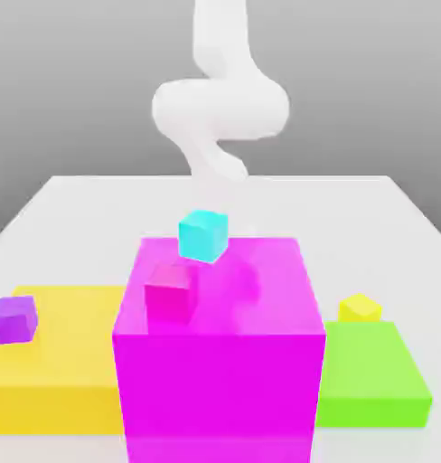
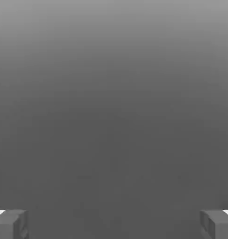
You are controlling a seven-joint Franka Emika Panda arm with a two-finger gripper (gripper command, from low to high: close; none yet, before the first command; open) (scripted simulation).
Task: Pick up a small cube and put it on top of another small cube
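The small cube (image 1: 360, 307), plain bright yellow, sits at the far edge of the flat green slab (image 1: 373, 375) on the exterior view's right. Other small cubes are a cyan one (image 1: 203, 235) at the far edge of the big magenta block (image 1: 220, 380), a pink one (image 1: 168, 291) on that block's top, and a purple one (image 1: 14, 319) on the wide yellow slab (image 1: 57, 380). My white arm (image 1: 220, 99) curls above the table's far side, well behind the cubes. In the hand view my gripper (image 2: 114, 225) is open, fingertips (image 2: 10, 225) far apart, nothing between them, facing plain grey background.
The tall magenta block stands in the front middle and hides the table behind it. The yellow slab lies to its left and the green slab to its right in the exterior view. The white table (image 1: 98, 203) stretches back toward the arm.
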